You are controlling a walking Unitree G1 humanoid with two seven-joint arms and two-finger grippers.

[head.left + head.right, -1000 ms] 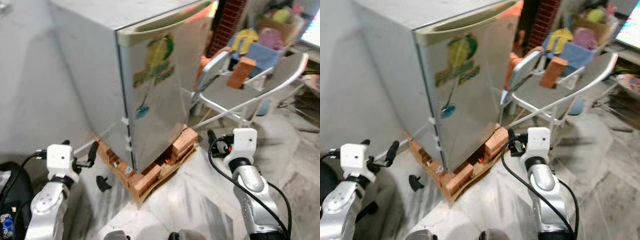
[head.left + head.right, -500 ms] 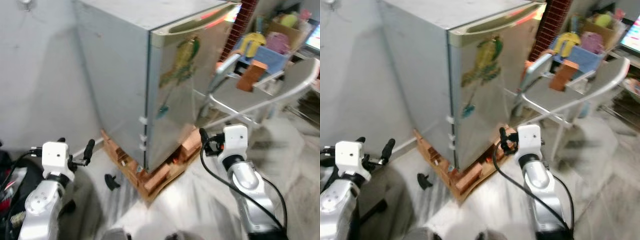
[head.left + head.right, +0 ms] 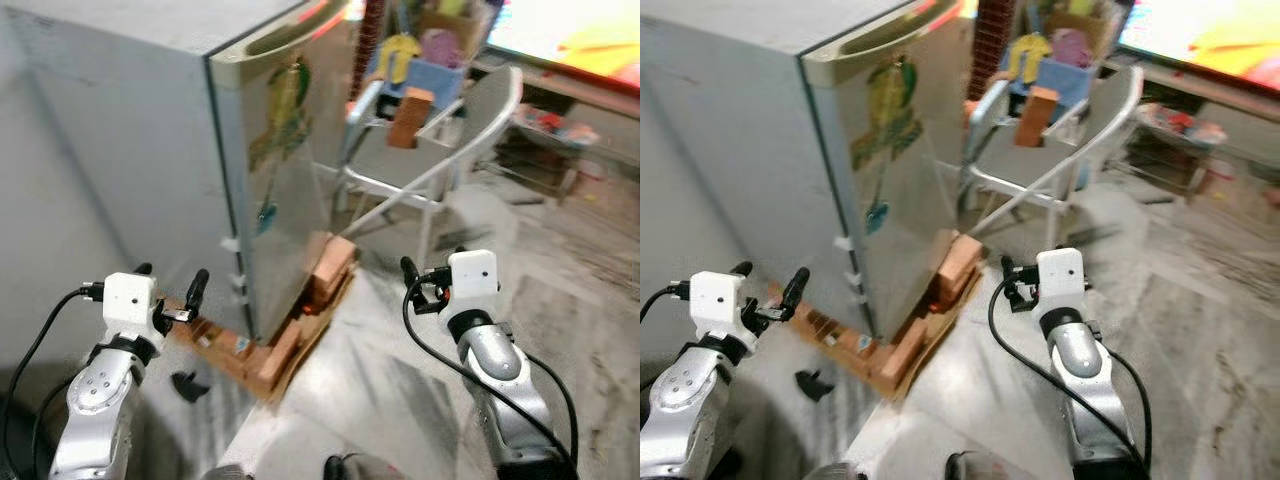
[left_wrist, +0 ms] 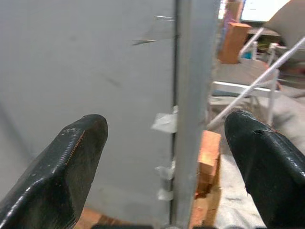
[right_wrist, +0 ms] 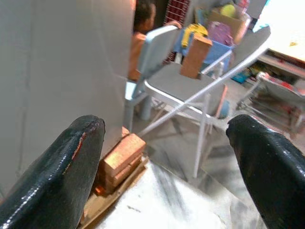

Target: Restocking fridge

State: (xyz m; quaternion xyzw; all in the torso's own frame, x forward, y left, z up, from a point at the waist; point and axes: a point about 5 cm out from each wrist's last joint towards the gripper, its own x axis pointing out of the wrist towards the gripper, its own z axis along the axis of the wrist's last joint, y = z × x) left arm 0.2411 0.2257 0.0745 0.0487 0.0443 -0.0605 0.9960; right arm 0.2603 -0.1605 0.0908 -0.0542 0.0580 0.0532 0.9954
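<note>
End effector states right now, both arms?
Left end effector: open, empty, facing the fridge corner.
Right end effector: open, empty, facing the folding chair.

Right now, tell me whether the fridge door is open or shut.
Shut. The fridge door lies flush against the cabinet along its whole edge, with no gap and no interior showing. Tape tabs bridge the seam.

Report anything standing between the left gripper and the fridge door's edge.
Nothing visible does. The left gripper, open, faces the fridge corner; the bricks sit low under it.
</note>
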